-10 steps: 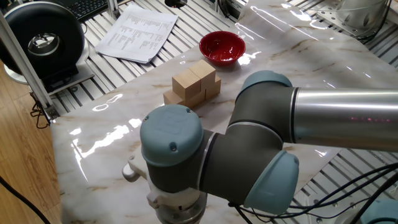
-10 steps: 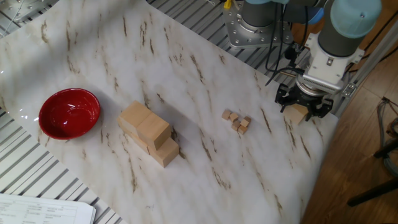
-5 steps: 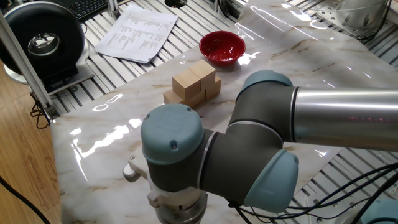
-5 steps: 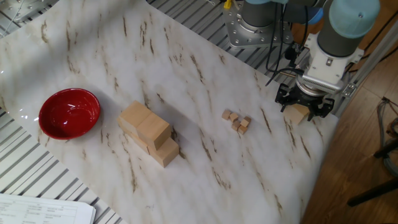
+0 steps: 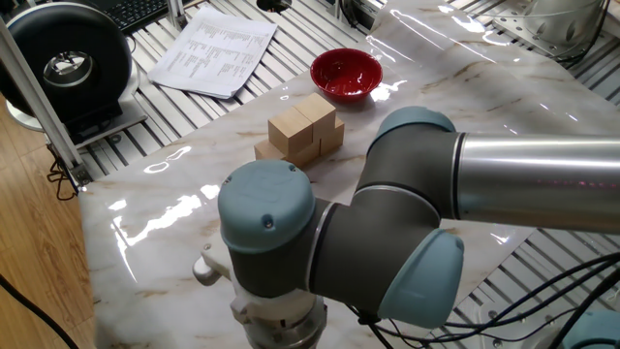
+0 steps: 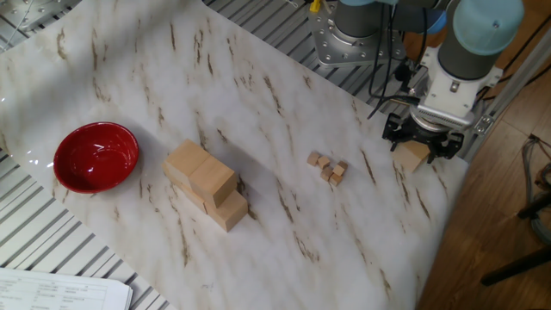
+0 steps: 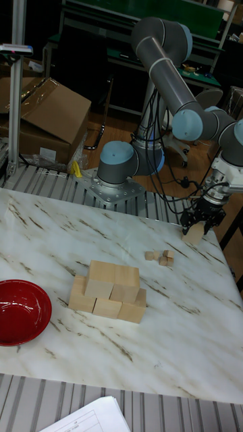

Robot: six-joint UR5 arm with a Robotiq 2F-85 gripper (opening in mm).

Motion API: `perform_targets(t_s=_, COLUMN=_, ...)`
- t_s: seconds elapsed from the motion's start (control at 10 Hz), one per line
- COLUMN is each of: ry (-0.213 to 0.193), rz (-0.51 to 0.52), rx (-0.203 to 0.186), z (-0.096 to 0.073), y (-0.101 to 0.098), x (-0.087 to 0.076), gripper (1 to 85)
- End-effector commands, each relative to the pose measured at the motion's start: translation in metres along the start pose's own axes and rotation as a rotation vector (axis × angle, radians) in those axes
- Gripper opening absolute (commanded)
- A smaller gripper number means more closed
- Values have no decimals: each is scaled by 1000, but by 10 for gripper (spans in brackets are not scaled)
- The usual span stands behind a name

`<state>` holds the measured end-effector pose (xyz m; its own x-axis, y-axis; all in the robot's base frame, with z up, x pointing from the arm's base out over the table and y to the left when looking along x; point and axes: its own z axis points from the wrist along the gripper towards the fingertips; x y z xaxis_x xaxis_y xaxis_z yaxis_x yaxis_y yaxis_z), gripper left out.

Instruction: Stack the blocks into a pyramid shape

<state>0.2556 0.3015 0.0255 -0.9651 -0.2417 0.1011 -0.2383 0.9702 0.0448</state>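
Gripper [image 6: 423, 138] low at the far corner of the marble table [image 6: 258, 103], fingers pinching one large wooden block [image 6: 412, 156], tilted and apparently lifted just off the surface. Well apart from it, mid-table, the unfinished pyramid [image 6: 206, 184]: five large blocks counted, three along the bottom, two on top, all touching. Between stack and gripper, a cluster of about five tiny cubes [image 6: 328, 166]. One red bowl [image 6: 95, 157] near the stack. Printed sheets of paper [image 5: 213, 48] off the table's edge on slatted metal. Open cardboard box [image 7: 44, 115] behind, on the floor.
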Motion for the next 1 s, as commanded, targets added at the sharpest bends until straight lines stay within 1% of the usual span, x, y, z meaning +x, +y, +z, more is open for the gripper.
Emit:
perform_targets(t_s=0.0, ry=26, rz=4, rx=-20, z=0, y=4, x=7, gripper=680)
perform_targets(t_s=0.1, ry=23, rz=12, rx=-18, z=0, y=3, x=7, gripper=653)
perform_targets(t_s=0.3, ry=25, rz=16, rx=3, z=-1, y=-2, x=6, gripper=577)
perform_targets(t_s=0.4, ry=50, rz=24, rx=27, z=-6, y=-6, x=9, gripper=490)
perform_targets(t_s=0.5, ry=66, rz=41, rx=50, z=-10, y=-8, x=9, gripper=417)
perform_targets(t_s=0.6, ry=42, rz=57, rx=33, z=-4, y=-4, x=4, gripper=387)
perform_targets(t_s=0.7, ry=47, rz=77, rx=51, z=-1, y=-9, x=5, gripper=320)
perform_targets(t_s=0.8, ry=50, rz=86, rx=60, z=-3, y=-11, x=6, gripper=290)
perform_targets(t_s=0.9, ry=52, rz=84, rx=62, z=-8, y=-11, x=6, gripper=287)
